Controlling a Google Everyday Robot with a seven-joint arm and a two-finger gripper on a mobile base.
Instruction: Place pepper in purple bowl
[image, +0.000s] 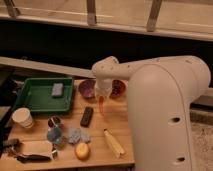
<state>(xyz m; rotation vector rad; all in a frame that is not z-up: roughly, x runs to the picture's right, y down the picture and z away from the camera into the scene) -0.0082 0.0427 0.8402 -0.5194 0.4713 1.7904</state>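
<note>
The gripper (102, 98) hangs just right of the purple bowl (87, 89), clamped on the pepper (102, 105), which dangles above the table (95, 142). Pickup done; drop into bowl remains.

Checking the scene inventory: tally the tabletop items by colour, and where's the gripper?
Purple: 1, round purple bowl
Dark red: 1, round bowl
Orange-red: 1, slim pepper, hanging under the gripper between the bowls
Green: 1, tray
Black: 1, rectangular bar
Yellow: 1, corn cob
Orange: 1, round fruit
Total of these: 7
</note>
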